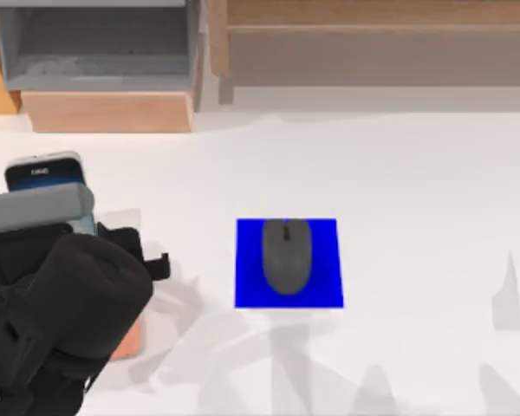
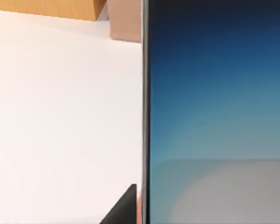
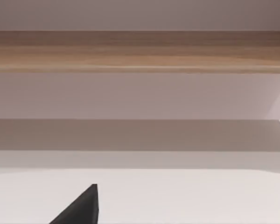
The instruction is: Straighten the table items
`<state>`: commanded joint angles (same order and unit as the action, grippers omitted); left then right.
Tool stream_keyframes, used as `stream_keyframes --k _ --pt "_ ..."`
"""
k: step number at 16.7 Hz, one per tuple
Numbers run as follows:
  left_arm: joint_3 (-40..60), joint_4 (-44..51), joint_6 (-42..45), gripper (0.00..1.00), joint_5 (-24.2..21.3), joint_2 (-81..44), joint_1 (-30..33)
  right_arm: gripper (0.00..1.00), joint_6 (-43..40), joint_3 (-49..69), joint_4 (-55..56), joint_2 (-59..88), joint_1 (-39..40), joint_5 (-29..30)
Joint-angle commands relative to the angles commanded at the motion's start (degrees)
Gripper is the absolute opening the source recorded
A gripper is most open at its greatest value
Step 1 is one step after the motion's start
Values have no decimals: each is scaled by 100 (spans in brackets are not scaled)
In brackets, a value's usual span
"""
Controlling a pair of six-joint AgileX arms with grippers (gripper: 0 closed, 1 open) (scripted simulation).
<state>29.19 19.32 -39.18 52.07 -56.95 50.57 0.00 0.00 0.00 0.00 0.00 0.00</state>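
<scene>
The dark grey mouse (image 1: 286, 254) lies on the blue pad (image 1: 329, 290) at the middle of the white table (image 1: 416, 191), pointing toward the back. The smartphone (image 1: 43, 172) is at the table's left; its top end with the blue-white screen sticks out from behind my left arm (image 1: 61, 303). In the left wrist view the smartphone's screen (image 2: 214, 93) is very close, with one black fingertip (image 2: 126, 207) hard against its silver edge. My left gripper is shut on the smartphone. A black corner of my right gripper (image 3: 81, 207) is over bare table, facing the shelving.
A copper-pink stand (image 1: 132, 340) peeks out under my left arm, just below the phone. Grey and wooden shelving (image 1: 104, 61) runs along the back edge, with a longer wooden shelf (image 1: 373, 43) to its right. The table's right half is bare apart from arm shadows.
</scene>
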Motion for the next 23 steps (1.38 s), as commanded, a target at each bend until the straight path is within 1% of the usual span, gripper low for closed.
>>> stream_keyframes --k 10,11,20,23 --pt "0 0 0 98 0 0 0 100 0 0 0 0 0 0" --pt "0 0 0 100 0 0 0 100 0 0 0 0 0 0" --pt "0 19 -17 100 12 10 12 100 0 0 0 0 0 0" --pt "14 373 -330 100 147 73 258 100 0 0 0 0 0 0"
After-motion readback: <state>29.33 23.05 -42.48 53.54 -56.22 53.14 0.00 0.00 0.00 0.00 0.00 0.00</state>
